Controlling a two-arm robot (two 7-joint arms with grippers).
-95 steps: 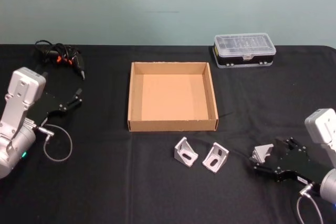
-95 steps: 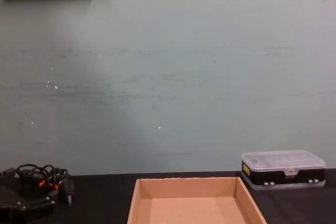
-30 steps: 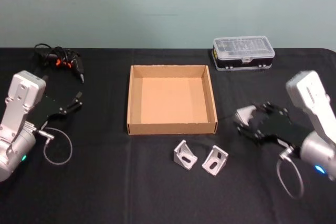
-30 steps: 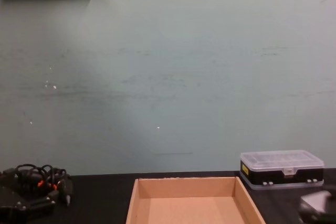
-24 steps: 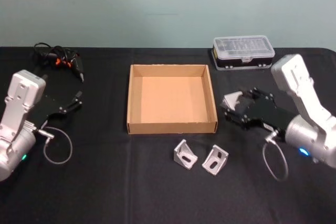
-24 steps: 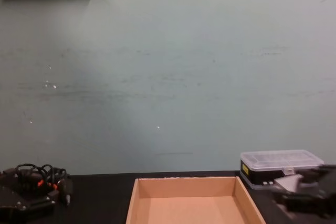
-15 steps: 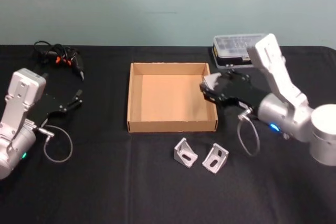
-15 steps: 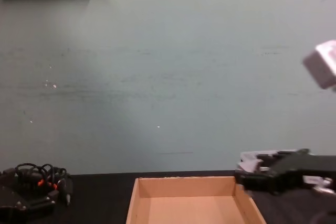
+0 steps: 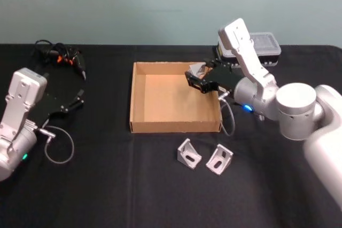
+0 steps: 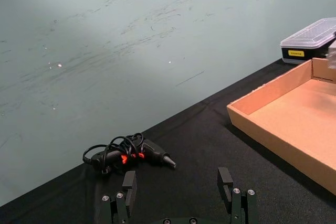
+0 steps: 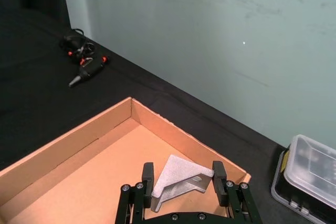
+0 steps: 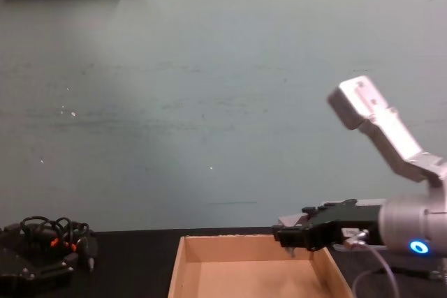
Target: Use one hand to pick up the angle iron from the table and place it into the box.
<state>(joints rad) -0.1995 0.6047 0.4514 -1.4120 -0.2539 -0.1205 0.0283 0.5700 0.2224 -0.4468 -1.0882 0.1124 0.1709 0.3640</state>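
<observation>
While right gripper (image 9: 199,80) clamps angle iron (image 9: 198,69) between fingers, piece hangs above box (image 9: 131,100) far-right corner, inside walls, floor straight below; left gripper (image 9: 75,103) spread, empty, parked at table (image 9: 160,196) left.

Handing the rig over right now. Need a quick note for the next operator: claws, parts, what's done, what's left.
Right claw: shut on an angle iron, held in the air over the far right corner of the box.
Left claw: open, empty, parked at the left side of the table.
Two spare angle irons lie on the table in front of the box; nothing lies in the box.
Done: one piece picked up and brought over the box.
Left: lower, release inside, withdraw.
</observation>
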